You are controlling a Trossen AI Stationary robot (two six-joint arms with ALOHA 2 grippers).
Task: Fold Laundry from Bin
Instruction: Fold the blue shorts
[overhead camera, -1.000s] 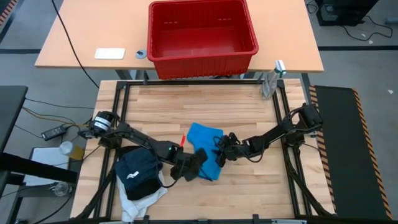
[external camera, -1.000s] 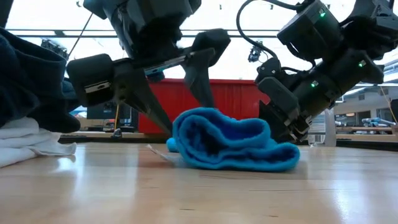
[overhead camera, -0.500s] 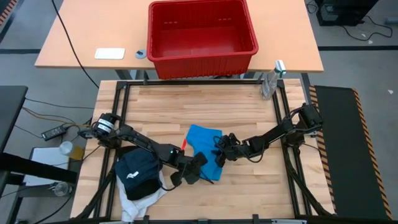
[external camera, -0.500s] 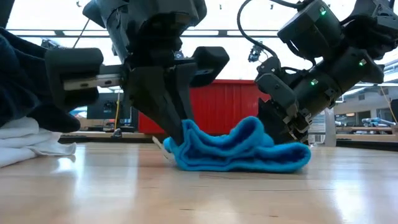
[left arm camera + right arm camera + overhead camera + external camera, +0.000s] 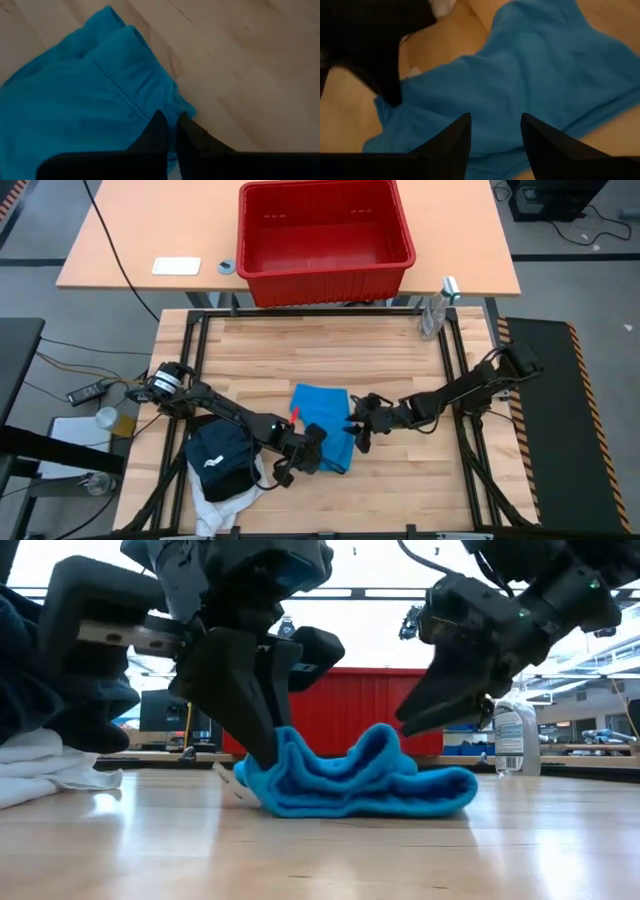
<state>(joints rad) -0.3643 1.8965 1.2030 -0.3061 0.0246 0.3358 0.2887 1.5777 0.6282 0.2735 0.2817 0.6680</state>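
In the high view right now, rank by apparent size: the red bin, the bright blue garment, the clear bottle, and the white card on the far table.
Largest to smallest:
1. red bin
2. bright blue garment
3. white card and clear bottle: these look much alike, so I won't rank them.
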